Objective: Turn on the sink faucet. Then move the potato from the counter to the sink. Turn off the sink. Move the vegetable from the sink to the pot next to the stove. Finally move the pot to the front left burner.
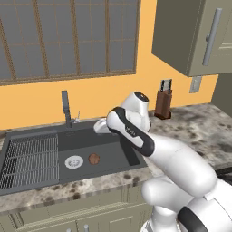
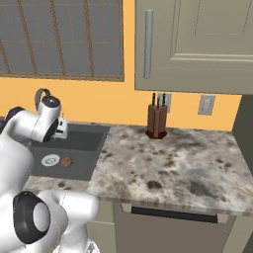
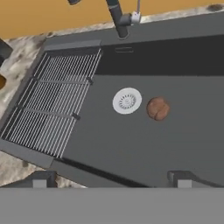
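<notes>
The brown potato [image 3: 158, 108] lies on the floor of the dark sink [image 3: 131, 148], just right of the white drain [image 3: 127, 100]. From the base views the potato [image 1: 94, 158] [image 2: 66, 161] sits in the basin beside the drain. My gripper [image 3: 111, 181] hangs above the sink's near side, open, with nothing between its fingertips [image 3: 43, 179]. It is well above the potato and apart from it. The dark faucet [image 3: 118, 17] [image 1: 66, 106] stands at the sink's back edge, and I see no water running from it. The pot is out of view.
A ribbed drying rack [image 3: 52, 105] [image 1: 27, 161] fills the sink's left part. A knife block [image 1: 163, 102] [image 2: 156, 121] stands on the speckled counter [image 2: 168, 163] by the wall, to the right of the sink. Wall cabinets [image 2: 197, 44] hang above.
</notes>
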Available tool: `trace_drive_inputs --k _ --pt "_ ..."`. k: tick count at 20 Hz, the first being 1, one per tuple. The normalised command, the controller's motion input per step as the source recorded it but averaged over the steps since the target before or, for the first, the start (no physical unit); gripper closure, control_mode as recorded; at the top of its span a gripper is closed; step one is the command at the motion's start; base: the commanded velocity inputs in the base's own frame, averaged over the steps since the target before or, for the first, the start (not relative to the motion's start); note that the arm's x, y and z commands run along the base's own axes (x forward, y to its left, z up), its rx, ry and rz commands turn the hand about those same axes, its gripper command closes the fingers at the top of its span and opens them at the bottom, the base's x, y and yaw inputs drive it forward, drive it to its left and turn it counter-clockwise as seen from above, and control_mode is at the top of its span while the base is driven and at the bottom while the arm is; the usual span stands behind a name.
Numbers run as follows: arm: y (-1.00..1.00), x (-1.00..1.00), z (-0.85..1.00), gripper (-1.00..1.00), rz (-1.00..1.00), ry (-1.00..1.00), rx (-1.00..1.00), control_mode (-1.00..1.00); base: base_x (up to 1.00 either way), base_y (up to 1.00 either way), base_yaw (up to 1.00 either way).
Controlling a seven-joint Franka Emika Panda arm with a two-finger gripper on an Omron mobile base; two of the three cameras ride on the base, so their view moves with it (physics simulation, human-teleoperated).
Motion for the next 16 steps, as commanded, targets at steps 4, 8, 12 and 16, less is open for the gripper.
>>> trace_drive_inputs --k 4,8,12,16 --pt "-0.09 0.11 -0.34 -1.0 -0.17 0.16 -0.12 -1.0 0.0 0.0 0.0" --pt "-0.16 0.09 -0.37 -1.0 -0.13 0.13 -0.07 -1.0 0.0 0.0 0.0" --pt "0.0 0.37 -0.31 -1.0 -0.08 0.08 -0.08 -1.0 0.0 0.0 0.0" --pt "0.0 0.4 -0.38 -1.0 -0.05 0.05 -0.07 -1.0 0.0 0.0 0.0"
